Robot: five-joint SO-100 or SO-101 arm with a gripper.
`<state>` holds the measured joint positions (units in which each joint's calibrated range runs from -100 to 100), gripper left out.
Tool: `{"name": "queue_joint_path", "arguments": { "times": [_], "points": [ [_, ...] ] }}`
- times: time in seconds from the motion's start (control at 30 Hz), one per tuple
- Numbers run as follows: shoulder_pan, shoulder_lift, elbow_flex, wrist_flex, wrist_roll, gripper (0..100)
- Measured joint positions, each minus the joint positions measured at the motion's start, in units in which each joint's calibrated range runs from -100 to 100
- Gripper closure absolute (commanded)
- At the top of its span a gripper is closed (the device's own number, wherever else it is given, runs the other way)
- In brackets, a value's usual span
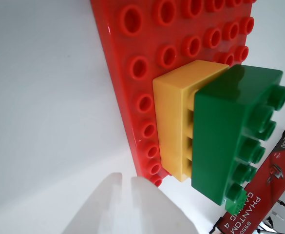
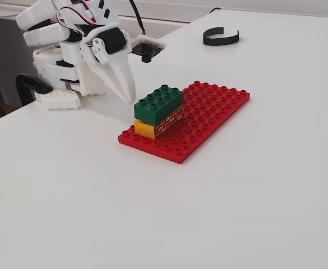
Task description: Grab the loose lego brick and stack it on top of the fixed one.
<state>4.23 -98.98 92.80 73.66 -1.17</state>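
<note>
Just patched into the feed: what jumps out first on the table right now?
The dark green brick sits stacked on the yellow brick at the near-left corner of the red baseplate in the fixed view. The white tool hangs just left of the stack, holding nothing.

A dark green plastic 2x4 brick sits stacked on a yellow brick with brick-wall sides, on a flat red studded baseplate. The white two-finger gripper hangs just left of the stack, its tips together.

Bright, even daylight in both views. Fixed view sharp; soft, faint shadows on the counter beside the red baseplate. Wrist view: fingers blurred, washed near-white; glossy sheen on the green brick; light source possibly overhead.
</note>
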Motion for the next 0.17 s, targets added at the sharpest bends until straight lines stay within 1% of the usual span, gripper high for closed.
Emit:
{"name": "queue_joint_path", "arguments": {
  "times": [0.17],
  "points": [
    [0.00,0.00,0.00,0.00,0.00,99]
  ]
}}
